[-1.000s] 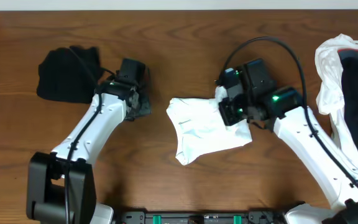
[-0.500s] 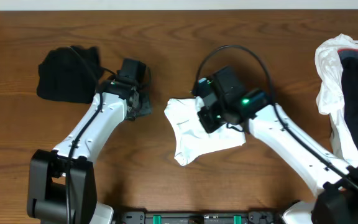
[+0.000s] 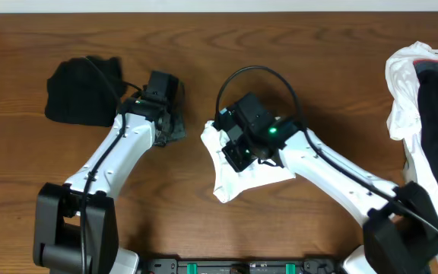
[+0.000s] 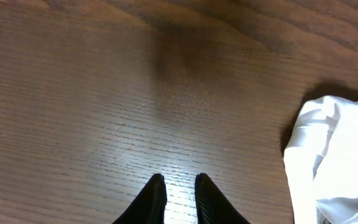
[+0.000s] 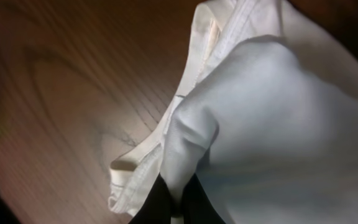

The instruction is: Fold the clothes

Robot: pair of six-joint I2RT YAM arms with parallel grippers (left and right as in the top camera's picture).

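Note:
A white garment (image 3: 251,173) lies crumpled at the table's middle; it also shows in the left wrist view (image 4: 337,162) and fills the right wrist view (image 5: 272,118). My right gripper (image 5: 178,205) is shut on a fold of the white garment and holds it over the garment's left part (image 3: 230,144). My left gripper (image 4: 179,193) is slightly open and empty, low over bare wood just left of the garment (image 3: 167,131).
A folded black garment (image 3: 78,91) lies at the back left. A pile of white and dark clothes (image 3: 424,84) lies at the right edge. The table (image 3: 226,46) is dark brown wood.
My right gripper has carried the garment's right edge leftward across the cloth, so the garment is narrower. The left arm has not moved.

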